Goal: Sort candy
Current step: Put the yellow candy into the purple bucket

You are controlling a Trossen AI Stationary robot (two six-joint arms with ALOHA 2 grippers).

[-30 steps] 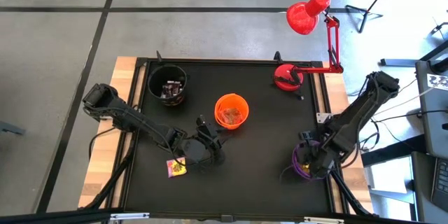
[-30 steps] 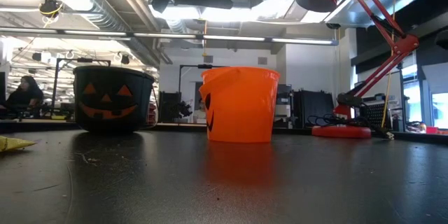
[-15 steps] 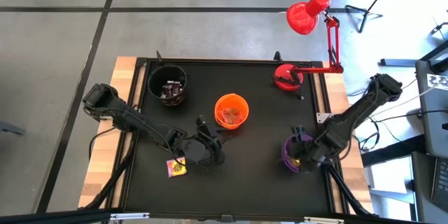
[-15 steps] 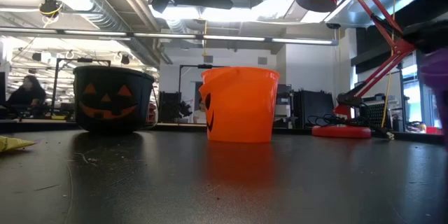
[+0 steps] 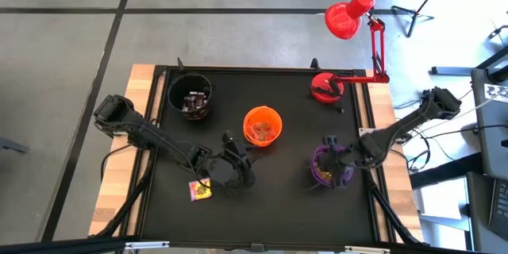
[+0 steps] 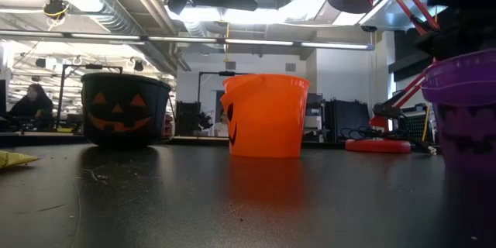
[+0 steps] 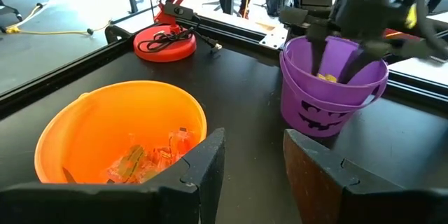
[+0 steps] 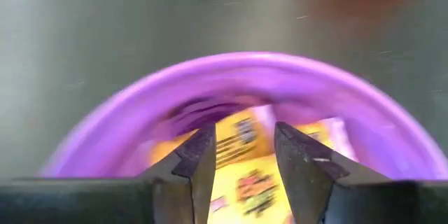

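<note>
3 cups (image 5: 191, 95) stand apart on the black table (image 5: 294, 198); red lamp (image 5: 348, 17) probably unlit

Purple cup (image 5: 329, 167), orange cup (image 5: 262, 125), black cup (image 5: 190, 95)

Open black tabletop (image 5: 294, 190) between orange cup (image 5: 262, 125) and purple cup (image 5: 328, 166).

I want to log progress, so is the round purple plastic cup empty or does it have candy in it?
Not empty. The round purple plastic cup stands upright, with yellow-wrapped candy inside, seen past the right gripper. How full, cannot tell.
</note>
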